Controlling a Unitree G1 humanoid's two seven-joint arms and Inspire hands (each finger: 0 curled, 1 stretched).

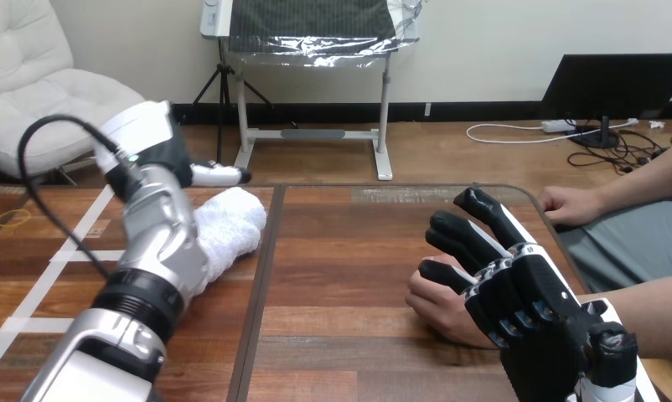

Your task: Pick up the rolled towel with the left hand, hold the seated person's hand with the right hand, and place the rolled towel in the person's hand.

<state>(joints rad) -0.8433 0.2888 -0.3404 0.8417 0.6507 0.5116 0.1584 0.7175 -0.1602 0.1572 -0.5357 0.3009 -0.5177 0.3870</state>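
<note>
Towel [232, 224] lay on the worktop [341, 251] right under the left hand [169, 149]; its grip could not be told. Right hand [500, 276] rested open over the person's hand [437, 308]. Pickup seemed underway; next came a firm lift.

I take this for a lab set up for handling trials rather than a home, and the desk [349, 251] is what shows it. It is a plain wooden top in two panels, with a dark seam running away from me between my two hands. White tape lines [73, 243] are stuck on the wood to the left of my left hand [167, 152] and nearer to me, crossing to mark off patches. One rolled towel [230, 224] lies beside the seam, under that hand. A person sits at the side past my right hand [517, 289]. The person's hand [437, 306] lies on the wood beneath it, and the person's other hand [571, 205] rests at the desk's edge beyond it.
</note>
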